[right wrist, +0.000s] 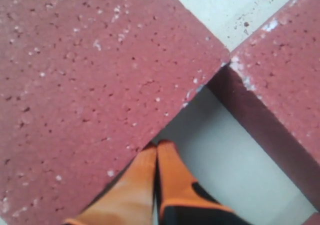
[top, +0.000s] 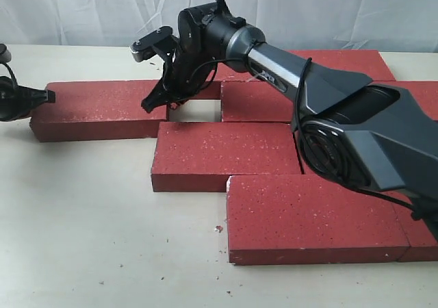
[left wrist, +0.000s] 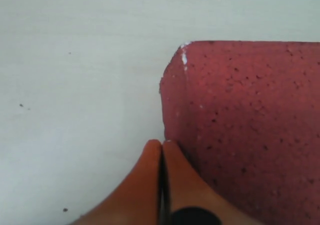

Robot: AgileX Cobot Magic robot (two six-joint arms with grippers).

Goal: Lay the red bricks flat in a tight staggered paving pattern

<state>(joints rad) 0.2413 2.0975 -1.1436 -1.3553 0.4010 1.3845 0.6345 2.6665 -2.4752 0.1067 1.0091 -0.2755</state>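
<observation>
The white-flecked red bricks lie flat on the tabletop in staggered rows, mostly edge to edge. A gap separates the leftmost brick from the next brick in its row.

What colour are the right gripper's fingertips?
Orange fingertips, clearest in the right wrist view.

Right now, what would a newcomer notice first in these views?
Red bricks lie flat in staggered rows across the pale table. The big dark right arm reaches over them from the right, its shut jaws at a gap between the farther bricks. At the left edge, the left arm has its shut jaws at the end of the leftmost brick.
</observation>
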